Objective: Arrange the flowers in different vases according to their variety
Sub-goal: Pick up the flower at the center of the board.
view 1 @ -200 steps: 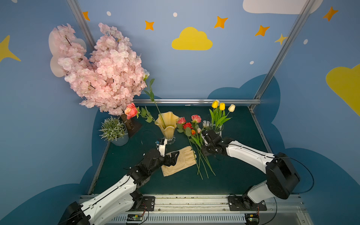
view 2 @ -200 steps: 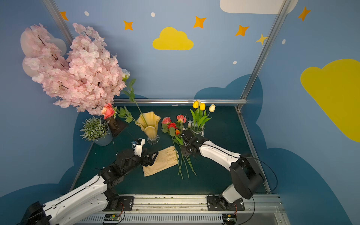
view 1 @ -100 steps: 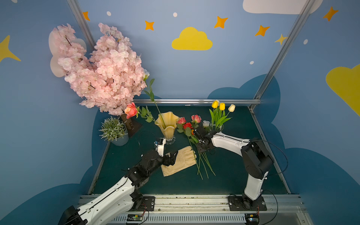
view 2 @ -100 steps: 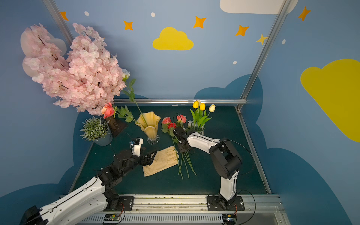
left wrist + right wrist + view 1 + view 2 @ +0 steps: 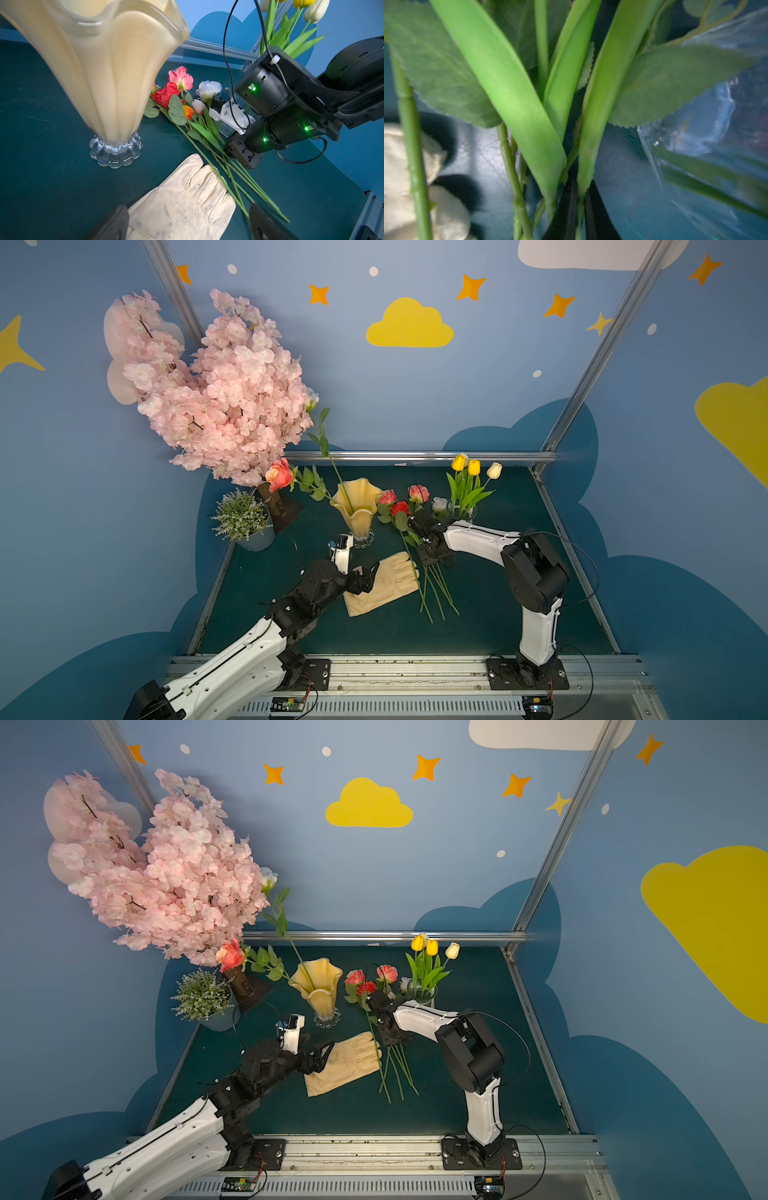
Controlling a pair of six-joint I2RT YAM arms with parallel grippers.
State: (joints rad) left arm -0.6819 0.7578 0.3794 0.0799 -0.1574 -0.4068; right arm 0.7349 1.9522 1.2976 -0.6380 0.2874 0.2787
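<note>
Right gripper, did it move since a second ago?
Yes. In a top view the right gripper has slid toward the amber vase, away from the clear vase, and pinches a tulip stem.

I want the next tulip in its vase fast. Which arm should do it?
Probably right. The right gripper is shut on a tulip stem, close beside the clear vase. The left gripper hangs open over the glove, holding nothing.

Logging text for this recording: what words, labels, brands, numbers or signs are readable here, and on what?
No text is legible anywhere.
Pale mark on the blossom tree's dark base: too small to read.
Circuit board at the front edge: too small to read.
Wall decals: yellow cloud, orange stars, no writing.
</note>
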